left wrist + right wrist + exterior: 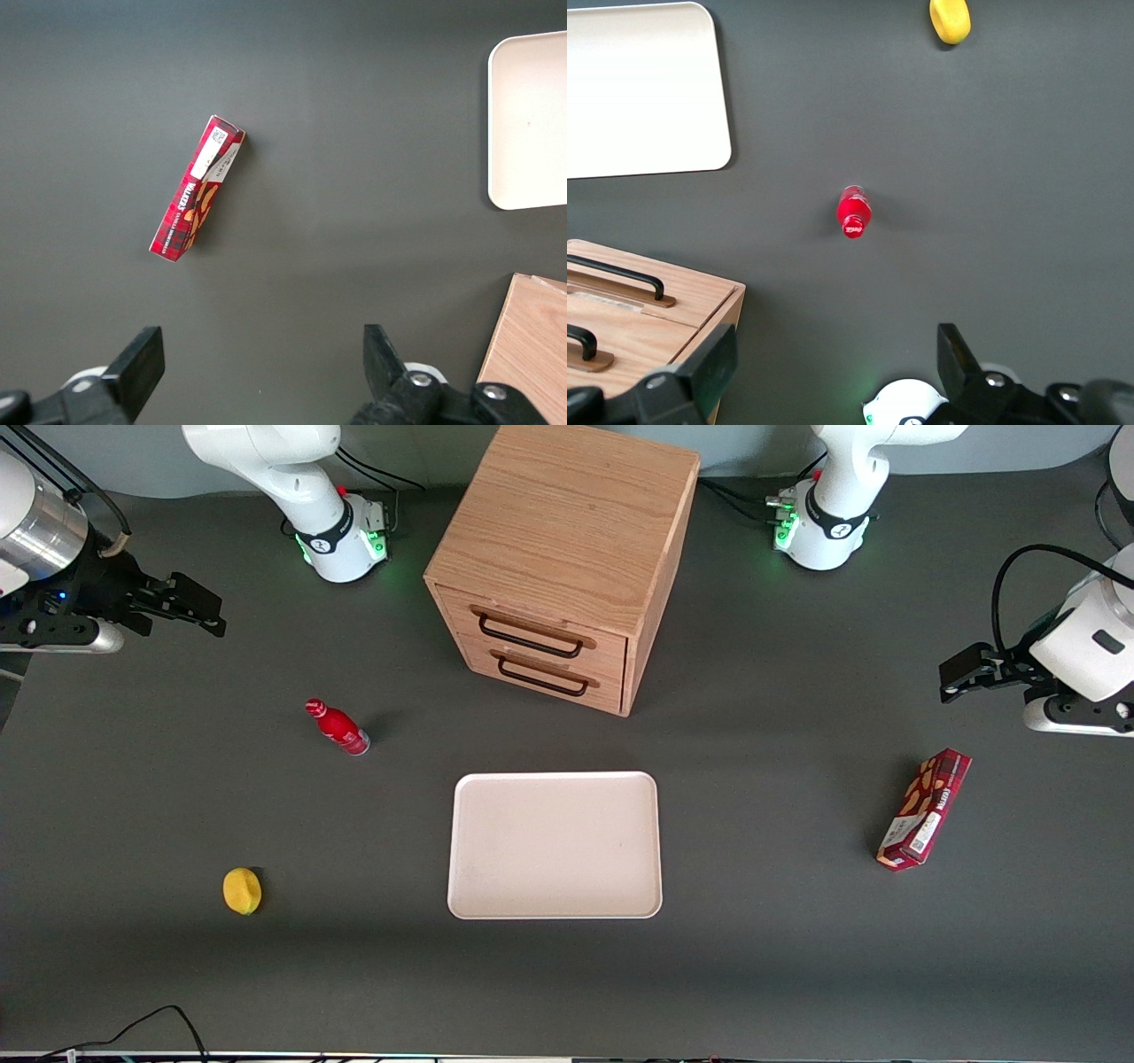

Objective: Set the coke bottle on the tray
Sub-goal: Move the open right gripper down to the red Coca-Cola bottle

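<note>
The coke bottle, small and bright red with a red cap, stands upright on the dark table, apart from the tray and toward the working arm's end. It also shows in the right wrist view, cap up. The tray is pale cream-pink and bare, nearer to the front camera than the cabinet; its corner shows in the right wrist view. My right gripper hangs above the table at the working arm's end, farther from the camera than the bottle. It is open and empty, well apart from the bottle.
A wooden drawer cabinet with two dark handles stands farther from the camera than the tray. A yellow lemon-like object lies nearer the camera than the bottle. A dark red snack box lies toward the parked arm's end.
</note>
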Controlling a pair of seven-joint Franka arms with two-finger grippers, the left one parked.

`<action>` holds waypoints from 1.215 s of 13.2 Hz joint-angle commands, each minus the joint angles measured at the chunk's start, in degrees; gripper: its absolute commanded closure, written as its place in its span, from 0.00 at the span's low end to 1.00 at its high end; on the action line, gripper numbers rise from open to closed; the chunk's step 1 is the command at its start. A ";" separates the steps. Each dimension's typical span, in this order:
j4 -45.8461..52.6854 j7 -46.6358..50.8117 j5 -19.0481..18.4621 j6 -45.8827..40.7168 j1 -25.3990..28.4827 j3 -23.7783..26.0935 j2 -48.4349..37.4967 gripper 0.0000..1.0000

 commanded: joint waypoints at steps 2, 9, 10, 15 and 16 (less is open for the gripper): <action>2.67 4.27 -0.92 -0.72 -0.01 -0.03 0.96 0.00; -20.47 4.19 0.75 18.38 0.25 0.85 0.70 0.00; -25.06 4.10 0.75 23.22 0.25 0.85 0.61 0.00; -36.69 4.36 0.75 40.92 0.25 0.85 3.50 0.00; -38.79 4.36 0.75 43.64 0.25 0.85 3.51 0.00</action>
